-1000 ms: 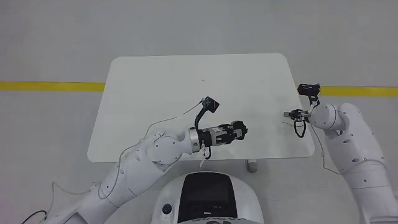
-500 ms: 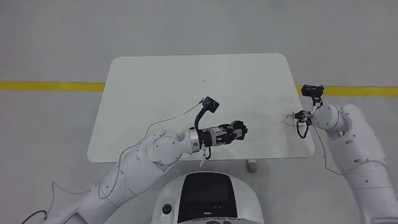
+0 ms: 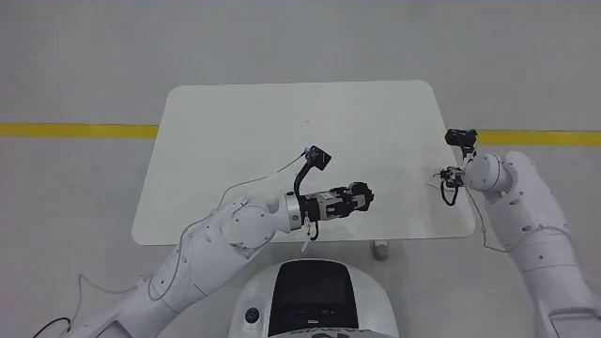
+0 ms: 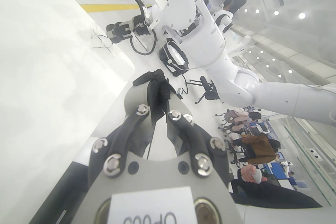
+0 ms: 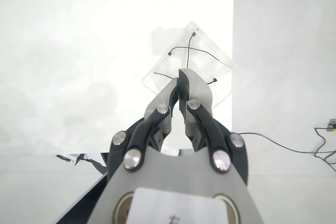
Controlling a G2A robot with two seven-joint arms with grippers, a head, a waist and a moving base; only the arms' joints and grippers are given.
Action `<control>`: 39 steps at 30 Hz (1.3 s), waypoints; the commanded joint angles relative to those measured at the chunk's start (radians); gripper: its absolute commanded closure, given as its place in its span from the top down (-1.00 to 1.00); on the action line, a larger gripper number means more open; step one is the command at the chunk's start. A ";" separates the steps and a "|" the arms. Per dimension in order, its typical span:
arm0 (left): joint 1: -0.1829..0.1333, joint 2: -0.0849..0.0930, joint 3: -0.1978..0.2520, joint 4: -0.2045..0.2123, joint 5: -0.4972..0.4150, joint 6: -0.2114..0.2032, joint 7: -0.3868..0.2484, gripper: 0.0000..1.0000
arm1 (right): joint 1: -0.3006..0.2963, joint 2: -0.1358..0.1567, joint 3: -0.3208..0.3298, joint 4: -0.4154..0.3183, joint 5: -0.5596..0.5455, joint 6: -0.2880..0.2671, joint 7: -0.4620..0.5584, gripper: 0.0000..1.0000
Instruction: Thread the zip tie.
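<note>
Right gripper (image 5: 179,78) has its jaws pinched closed right on the thin black zip ties (image 5: 189,51) lying in a clear square plastic tray (image 5: 223,75) at the right edge of the white rounded table (image 3: 282,131). Can't tell if it's actually got one. Left gripper (image 4: 156,78) hangs over the table's near-middle with its jaws closed too, and I can't make out anything in them.
</note>
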 commanded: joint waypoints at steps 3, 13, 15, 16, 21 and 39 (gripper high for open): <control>0.000 0.000 0.000 0.000 0.000 0.000 0.000 -1.00 | 0.030 -0.009 -0.033 0.043 -0.001 -0.011 0.004 -1.00; 0.000 0.000 0.000 0.000 0.000 0.000 0.000 -1.00 | 0.074 -0.019 -0.070 0.105 0.008 -0.064 0.053 -1.00; 0.000 0.000 0.000 0.000 0.000 0.000 0.000 -1.00 | 0.080 -0.019 -0.071 0.114 0.019 -0.087 0.068 -1.00; 0.000 0.000 0.000 0.000 0.000 0.000 0.000 -1.00 | 0.081 -0.019 -0.071 0.117 0.026 -0.100 0.073 -1.00; 0.000 0.000 0.000 0.000 0.000 0.000 0.000 -1.00 | 0.086 -0.016 -0.063 0.135 0.058 -0.156 0.105 -1.00; 0.000 0.000 0.000 0.000 0.000 0.000 0.000 -1.00 | 0.023 -0.011 -0.054 0.030 -0.025 -0.011 0.078 -0.66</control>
